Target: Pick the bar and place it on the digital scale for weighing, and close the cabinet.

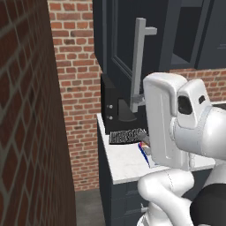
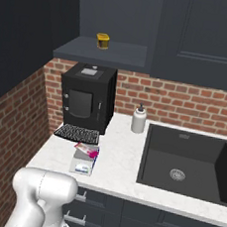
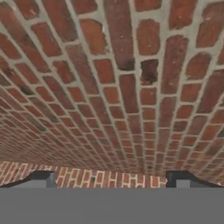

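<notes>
The pale pink bar, magenta at one end, lies on top of the digital scale, which sits on the white counter in front of the black ribbed mat. The scale's blue side edge peeks out beside my arm. The navy cabinet door stands swung open, its long grey handle facing me, and it appears as a dark panel at the upper left. My gripper is open, its fingertips wide apart with nothing between them, facing a brick wall.
A black boxy appliance stands against the back wall with the ribbed mat before it. A white soap bottle and a dark sink lie to the right. A yellow jar sits on the open cabinet shelf. A brick side wall is close on the left.
</notes>
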Robot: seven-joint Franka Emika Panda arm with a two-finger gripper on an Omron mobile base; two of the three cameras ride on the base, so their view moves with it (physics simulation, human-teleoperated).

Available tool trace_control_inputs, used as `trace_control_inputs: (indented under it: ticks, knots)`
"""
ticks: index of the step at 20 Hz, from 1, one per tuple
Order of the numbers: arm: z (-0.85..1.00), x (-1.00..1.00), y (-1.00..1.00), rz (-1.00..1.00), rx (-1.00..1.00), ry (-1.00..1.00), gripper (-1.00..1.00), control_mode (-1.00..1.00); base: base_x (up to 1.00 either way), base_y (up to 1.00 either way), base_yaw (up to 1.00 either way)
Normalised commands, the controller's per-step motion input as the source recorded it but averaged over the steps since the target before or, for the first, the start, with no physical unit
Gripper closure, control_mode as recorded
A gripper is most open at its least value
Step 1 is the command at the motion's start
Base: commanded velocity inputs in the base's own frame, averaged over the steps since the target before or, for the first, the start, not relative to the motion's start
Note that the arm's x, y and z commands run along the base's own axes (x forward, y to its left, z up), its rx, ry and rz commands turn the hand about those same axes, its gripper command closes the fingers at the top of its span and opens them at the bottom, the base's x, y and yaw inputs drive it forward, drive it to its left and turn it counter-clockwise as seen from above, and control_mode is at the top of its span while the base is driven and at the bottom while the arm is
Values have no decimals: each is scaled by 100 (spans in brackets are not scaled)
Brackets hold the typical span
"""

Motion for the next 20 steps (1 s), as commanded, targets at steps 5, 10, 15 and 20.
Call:
trace_control_inputs:
  ticks: [5,10,15,20]
  knots:
    - [0,28,1,-16,-9,-2,-100,-100,0,0,0]
    - [0,34,0,-8,0,0,-100,-100,0,0,0]
    - [0,43,4,-6,-5,0,-100,-100,0,0,0]
    - [-12,39,0,-6,-5,0,-100,-100,0,0,0]
